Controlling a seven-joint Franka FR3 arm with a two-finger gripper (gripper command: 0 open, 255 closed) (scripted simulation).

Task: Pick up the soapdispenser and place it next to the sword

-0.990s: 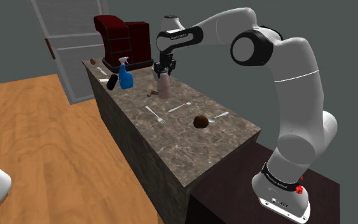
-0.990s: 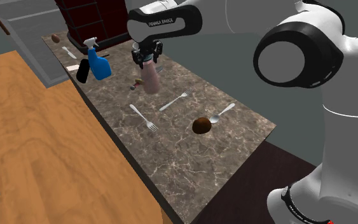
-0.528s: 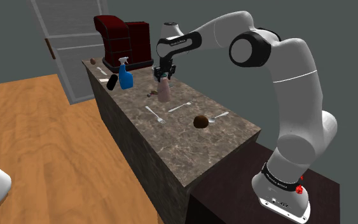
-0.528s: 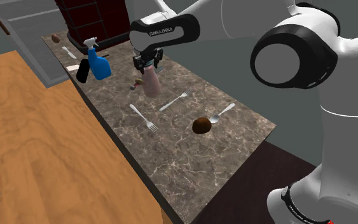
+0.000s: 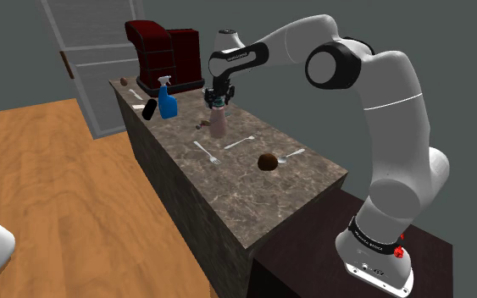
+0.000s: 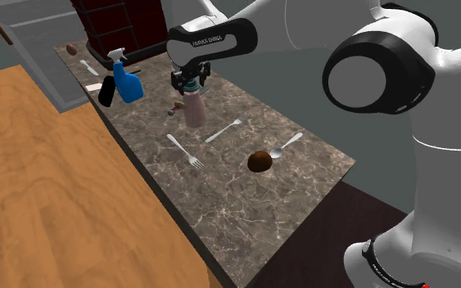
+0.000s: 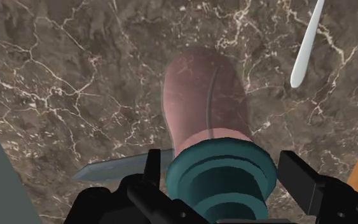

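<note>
Poised right above the pinkish soap dispenser [image 7: 203,95], black fingers [image 7: 301,184] parted to either side of its teal pump cap [image 7: 222,181], a shade wider than the cap, gripping nothing. Upright on the dark veined bench [image 6: 245,204], just beside the small grey sword [image 7: 117,168]. Near a fork [image 6: 223,129]; well apart from the blue spray bottle [image 6: 125,82].

Dark marble counter [image 5: 253,193], wooden floor [image 5: 58,190], grey walls [image 5: 448,42].
</note>
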